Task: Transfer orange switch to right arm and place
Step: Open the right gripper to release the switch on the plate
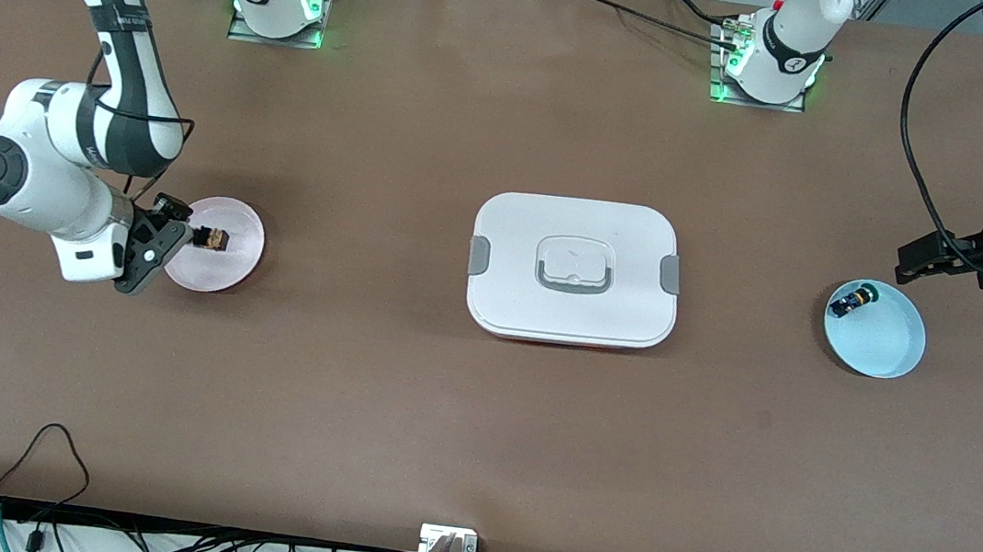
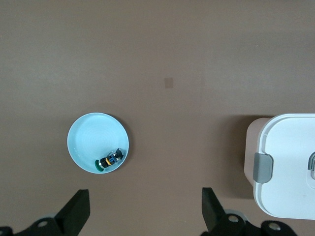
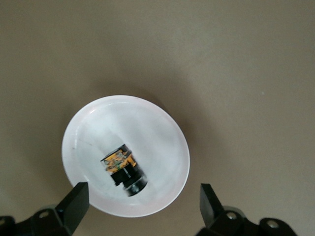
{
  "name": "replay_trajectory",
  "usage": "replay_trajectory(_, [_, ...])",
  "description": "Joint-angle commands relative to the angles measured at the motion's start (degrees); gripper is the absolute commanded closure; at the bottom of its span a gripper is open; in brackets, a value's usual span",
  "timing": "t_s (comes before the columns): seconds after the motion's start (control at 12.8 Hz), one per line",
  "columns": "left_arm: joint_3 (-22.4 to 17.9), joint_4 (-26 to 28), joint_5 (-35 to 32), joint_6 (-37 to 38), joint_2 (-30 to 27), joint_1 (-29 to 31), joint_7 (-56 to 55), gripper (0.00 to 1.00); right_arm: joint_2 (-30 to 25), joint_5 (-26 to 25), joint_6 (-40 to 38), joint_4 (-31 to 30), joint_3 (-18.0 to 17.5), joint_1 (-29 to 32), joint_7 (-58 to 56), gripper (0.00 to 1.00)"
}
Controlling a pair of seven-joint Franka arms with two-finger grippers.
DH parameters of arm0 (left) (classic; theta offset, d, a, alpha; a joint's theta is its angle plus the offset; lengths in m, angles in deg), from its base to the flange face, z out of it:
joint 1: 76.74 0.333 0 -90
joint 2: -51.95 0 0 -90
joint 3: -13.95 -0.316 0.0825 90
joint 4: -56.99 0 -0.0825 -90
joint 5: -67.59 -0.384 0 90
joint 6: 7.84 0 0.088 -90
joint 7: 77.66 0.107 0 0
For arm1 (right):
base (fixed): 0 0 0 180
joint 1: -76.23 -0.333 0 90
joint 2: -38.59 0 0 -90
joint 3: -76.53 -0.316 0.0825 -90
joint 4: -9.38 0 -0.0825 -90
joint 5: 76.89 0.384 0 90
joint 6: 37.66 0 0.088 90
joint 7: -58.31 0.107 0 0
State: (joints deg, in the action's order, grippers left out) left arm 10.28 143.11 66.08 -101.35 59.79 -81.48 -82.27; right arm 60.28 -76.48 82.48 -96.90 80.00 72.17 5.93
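Orange switch [image 1: 212, 239]: lies on its side in the pink dish [image 1: 241, 220], toward the right arm's end of the table [image 1: 367, 391].
Right pincer [image 1: 164, 244]: well above the pink dish's rim, fingers spread, grasping nothing.
Left pincer [image 1: 924, 259]: waits above the table beside the blue dish [image 1: 892, 348], fingers spread, empty.
Risk: in my judgement, the right pincer dipping carelessly could clip the rim, tipping the dish and rolling the switch out.
Count: two dishes, one orange switch, one green-capped part [image 1: 850, 300], one white lidded box [image 1: 574, 270], two arms.

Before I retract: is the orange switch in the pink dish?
In. The orange switch lies inside the pink dish, free of the open right hand above it.
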Motion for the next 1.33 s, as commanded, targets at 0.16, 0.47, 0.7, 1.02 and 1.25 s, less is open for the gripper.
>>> replay_trajectory(0.16, [0.0, -2.3, -0.8, 1.2, 1.1, -0.3, 0.0, 0.00, -0.6, 3.1, -15.1, 6.5, -0.8, 0.4, 18.6, 0.00])
replay_trajectory(0.47, [0.1, -2.3, -0.9, 1.2, 1.1, -0.4, 0.1, 0.00, -2.0, 6.4, -25.0, 7.7, -2.2, 0.4, 41.6, 0.00])
replay_trajectory(0.7, [0.1, -2.2, -1.2, 1.2, 1.1, -0.4, 0.1, 0.00, -2.5, 2.8, -29.3, 11.7, -4.3, 0.3, 48.3, 0.00])
replay_trajectory(1.02, [0.1, -2.2, -0.8, 1.1, 1.8, -0.4, -0.1, 0.00, -3.8, -3.6, -30.8, 19.0, -4.3, -0.6, 47.7, 0.00])
replay_trajectory(1.25, [0.2, -2.3, -0.7, 1.1, 1.8, -0.5, -0.4, 0.00, -4.7, -6.2, -29.7, 23.5, -3.4, 0.1, 48.4, 0.00])
